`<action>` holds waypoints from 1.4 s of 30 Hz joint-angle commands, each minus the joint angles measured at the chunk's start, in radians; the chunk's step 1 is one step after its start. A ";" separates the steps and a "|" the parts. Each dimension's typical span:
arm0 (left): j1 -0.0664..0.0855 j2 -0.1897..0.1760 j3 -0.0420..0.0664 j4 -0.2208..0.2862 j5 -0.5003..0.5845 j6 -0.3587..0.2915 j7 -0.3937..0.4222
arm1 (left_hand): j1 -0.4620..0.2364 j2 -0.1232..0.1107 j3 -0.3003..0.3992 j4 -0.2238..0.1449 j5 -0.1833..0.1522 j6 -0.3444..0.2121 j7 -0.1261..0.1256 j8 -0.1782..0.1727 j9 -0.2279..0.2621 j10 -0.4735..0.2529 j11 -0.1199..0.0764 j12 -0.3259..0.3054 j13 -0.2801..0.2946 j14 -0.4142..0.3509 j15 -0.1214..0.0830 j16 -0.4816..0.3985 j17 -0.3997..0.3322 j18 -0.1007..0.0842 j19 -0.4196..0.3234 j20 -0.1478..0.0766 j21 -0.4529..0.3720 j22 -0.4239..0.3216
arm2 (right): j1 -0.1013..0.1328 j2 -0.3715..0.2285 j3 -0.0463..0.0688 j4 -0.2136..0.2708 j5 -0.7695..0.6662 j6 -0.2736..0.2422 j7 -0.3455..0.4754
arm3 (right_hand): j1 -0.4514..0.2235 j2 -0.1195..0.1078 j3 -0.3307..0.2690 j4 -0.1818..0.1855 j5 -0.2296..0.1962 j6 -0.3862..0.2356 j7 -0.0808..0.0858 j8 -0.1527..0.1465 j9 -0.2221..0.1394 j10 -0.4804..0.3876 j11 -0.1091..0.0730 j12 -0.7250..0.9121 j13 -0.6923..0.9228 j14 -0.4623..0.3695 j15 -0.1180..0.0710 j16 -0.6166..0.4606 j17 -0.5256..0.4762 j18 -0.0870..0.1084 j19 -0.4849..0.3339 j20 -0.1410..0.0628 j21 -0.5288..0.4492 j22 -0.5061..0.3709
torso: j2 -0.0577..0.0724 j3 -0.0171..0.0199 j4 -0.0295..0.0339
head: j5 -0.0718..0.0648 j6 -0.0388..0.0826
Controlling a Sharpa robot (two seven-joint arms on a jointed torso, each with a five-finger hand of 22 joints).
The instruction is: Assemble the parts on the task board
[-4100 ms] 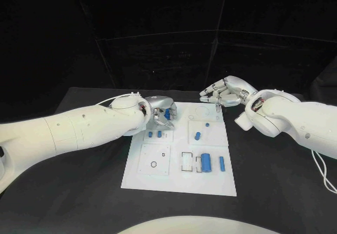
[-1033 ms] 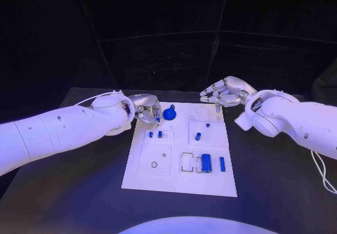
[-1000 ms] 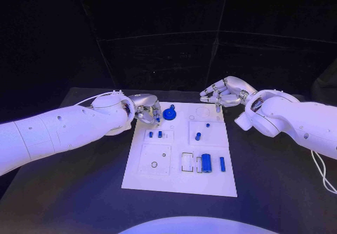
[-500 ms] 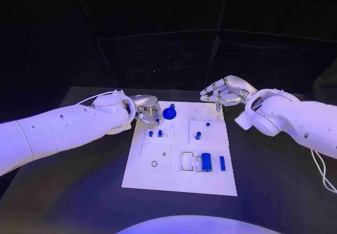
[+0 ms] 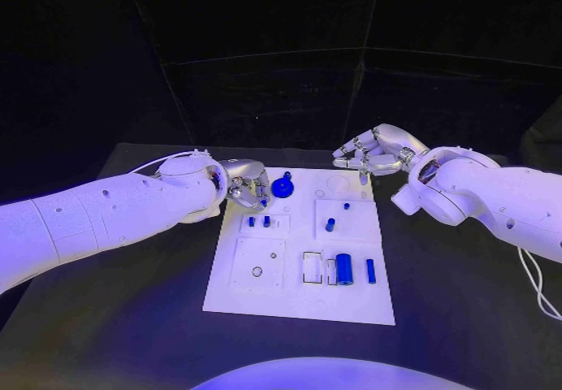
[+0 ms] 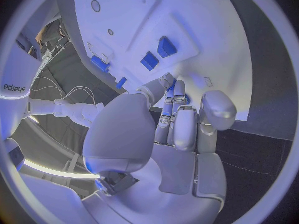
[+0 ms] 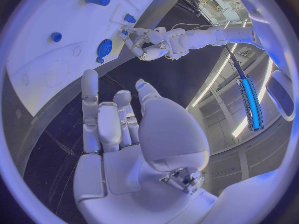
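The left hand (image 5: pixel 248 184) hangs over the far left corner of the task board (image 5: pixel 299 305), its fingers curled down and inward; a sliver of blue shows at its fingertips (image 6: pixel 169 90) in the left wrist view, but I cannot tell whether anything is pinched there. Just beside that hand, toward the board's middle, lies a round blue part (image 5: pixel 283 189) with a small knob on top, close to the fingers yet apparently not touching them. Nearer the robot from the hand stand two short blue pegs (image 5: pixel 257 221) side by side in a small oblong panel, and further on a panel with two holes (image 5: pixel 262 268). The right hand (image 5: pixel 371 155) hovers past the board's far right corner, above the bench (image 5: pixel 129 309), fingers loosely bent and apart with nothing in them. Between that hand and the robot, on the board, sit a small blue stud (image 5: pixel 346 208) and a slanted blue piece (image 5: pixel 330 225); further still are a larger blue cylinder (image 5: pixel 343 268) and a slim blue pin (image 5: pixel 370 271), lying parallel beside a rectangular slot.
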 commanded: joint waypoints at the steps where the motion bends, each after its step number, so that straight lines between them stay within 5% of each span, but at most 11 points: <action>1: -0.001 0.002 -0.001 -0.001 0.004 0.017 -0.001 | -0.010 -0.003 -0.008 0.000 0.002 0.005 -0.005 0.000 0.001 0.005 -0.001 -0.008 0.000 0.020 -0.001 -0.004 -0.002 -0.014 0.000 -0.001 -0.002 -0.003 | 0.002 0.001 0.001 0.001 0.000 0.006 0.009 | 0.001 0.009 0.001 0.005 0.006 -0.006 0.003 0.006 -0.001 -0.004 0.002 -0.005 -0.001 0.007 -0.006 -0.007 -0.001 0.014 -0.008 -0.002 -0.005 -0.001 | 0.000 0.0001 0.0002 | 0.000 0.000; 24: -0.001 0.012 -0.001 -0.017 0.004 0.043 -0.029 | -0.023 -0.016 -0.022 0.000 0.003 -0.036 0.011 -0.040 -0.008 -0.032 0.017 -0.042 -0.002 0.012 0.013 -0.010 -0.020 -0.012 -0.010 0.008 -0.016 -0.013 | 0.002 -0.001 0.001 0.001 0.000 0.005 0.008 | 0.001 0.009 0.001 0.005 0.006 -0.006 0.003 0.006 -0.001 -0.004 0.002 -0.005 -0.001 0.007 -0.006 -0.007 -0.001 0.014 -0.008 -0.002 -0.005 -0.001 | -0.001 -0.0004 0.0003 | -0.003 -0.003; 38: -0.001 0.006 -0.001 -0.017 0.004 0.019 -0.030 | -0.030 -0.038 -0.032 -0.002 0.003 -0.153 0.023 -0.119 -0.013 -0.063 0.023 -0.060 -0.002 0.009 0.019 -0.012 -0.032 -0.010 -0.013 0.016 -0.021 -0.016 | 0.002 -0.003 0.001 -0.002 -0.001 0.001 0.004 | 0.001 0.009 0.001 0.008 0.008 -0.007 0.003 0.007 -0.001 -0.010 0.002 -0.015 -0.015 0.007 -0.006 -0.015 -0.009 0.014 -0.007 -0.002 -0.009 -0.004 | -0.001 -0.0009 0.0009 | -0.004 -0.001; 42: -0.001 0.001 -0.001 -0.017 0.004 0.010 -0.032 | -0.030 -0.040 -0.034 -0.001 0.003 -0.174 0.021 -0.133 -0.012 -0.072 0.025 -0.064 -0.002 0.008 0.020 -0.013 -0.035 -0.010 -0.014 0.017 -0.023 -0.017 | 0.002 -0.007 0.001 -0.004 -0.015 0.004 -0.022 | 0.012 0.005 0.007 0.014 0.008 -0.013 0.003 0.007 -0.001 -0.098 0.004 -0.159 -0.167 0.007 -0.006 -0.029 -0.018 0.014 -0.007 -0.002 -0.023 -0.013 | -0.001 -0.0014 0.0008 | -0.004 0.000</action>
